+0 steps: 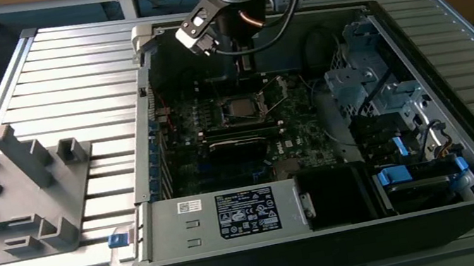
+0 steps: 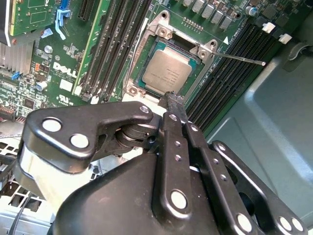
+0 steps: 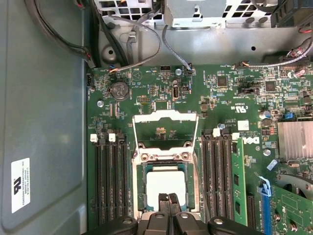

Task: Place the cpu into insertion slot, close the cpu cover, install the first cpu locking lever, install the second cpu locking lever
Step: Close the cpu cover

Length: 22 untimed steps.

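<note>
Grey-brown cpu [image 2: 168, 73] sits seated in its socket; cover [image 3: 166, 116] lies swung open, not yet closed. Gripper [image 2: 171, 98] is pinched together, empty, just over the cpu's edge. Judgement: push the cover down squarely, with no contact on the cpu.

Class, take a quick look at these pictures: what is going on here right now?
A robot arm's black end effector hangs inside an open black computer case, closed, with its tip at the edge of the small square grey-metal cpu. The cpu lies flat in its socket on the green motherboard. The thin silvery square-framed cpu cover is swung open beside the socket, not yet closed.
</note>
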### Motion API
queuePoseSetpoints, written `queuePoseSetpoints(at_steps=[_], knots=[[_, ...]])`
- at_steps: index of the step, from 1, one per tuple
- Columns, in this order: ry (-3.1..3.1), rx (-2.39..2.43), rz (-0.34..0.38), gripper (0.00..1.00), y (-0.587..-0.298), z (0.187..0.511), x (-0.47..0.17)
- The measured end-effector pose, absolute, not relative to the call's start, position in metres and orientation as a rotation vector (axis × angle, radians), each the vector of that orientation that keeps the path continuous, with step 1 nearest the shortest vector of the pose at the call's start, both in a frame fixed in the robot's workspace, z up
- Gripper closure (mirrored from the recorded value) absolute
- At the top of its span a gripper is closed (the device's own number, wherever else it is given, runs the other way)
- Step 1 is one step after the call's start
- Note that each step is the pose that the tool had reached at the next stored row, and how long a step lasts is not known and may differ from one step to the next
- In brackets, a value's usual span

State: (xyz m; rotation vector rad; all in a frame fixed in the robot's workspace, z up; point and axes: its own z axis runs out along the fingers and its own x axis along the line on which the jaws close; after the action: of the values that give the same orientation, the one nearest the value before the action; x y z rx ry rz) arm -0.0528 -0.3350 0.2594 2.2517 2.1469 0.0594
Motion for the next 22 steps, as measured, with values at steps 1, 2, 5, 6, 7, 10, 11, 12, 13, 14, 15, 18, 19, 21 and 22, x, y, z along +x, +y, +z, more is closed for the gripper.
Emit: queuePoseSetpoints(at_steps=[1, 2, 5, 6, 7, 10, 11, 12, 13, 14, 15, 18, 19, 21, 22], knots=[[2.147, 2.252, 0.059, 0.9, -0.335, 0.2594, -0.0526], [2.147, 2.251, 0.059, 0.9, -0.335, 0.2595, -0.0523], [2.147, 2.252, 0.059, 0.9, -0.335, 0.2594, -0.0501], [2.147, 2.252, 0.059, 0.9, -0.335, 0.2594, -0.0494], [2.147, 2.252, 0.059, 0.9, -0.335, 0.2594, -0.0494], [2.147, 2.252, 0.059, 0.9, -0.335, 0.2594, -0.0492], [2.147, 2.252, 0.059, 0.9, -0.3349, 0.2597, -0.0492], [2.147, 2.252, 0.059, 0.9, -0.3349, 0.2602, -0.0492], [2.147, 2.252, 0.059, 0.9, -0.335, 0.2607, -0.0492], [2.147, 2.252, 0.059, 0.9, -0.335, 0.2613, -0.0492], [2.147, 2.252, 0.06, 0.9, -0.335, 0.2619, -0.0492], [2.147, 2.252, 0.06, 0.9, -0.335, 0.2623, -0.0492], [2.147, 2.252, 0.06, 0.9, -0.335, 0.2623, -0.0491], [2.147, 2.252, 0.06, 0.9, -0.335, 0.2623, -0.049], [2.147, 2.252, 0.06, 0.9, -0.335, 0.2623, -0.0486]])
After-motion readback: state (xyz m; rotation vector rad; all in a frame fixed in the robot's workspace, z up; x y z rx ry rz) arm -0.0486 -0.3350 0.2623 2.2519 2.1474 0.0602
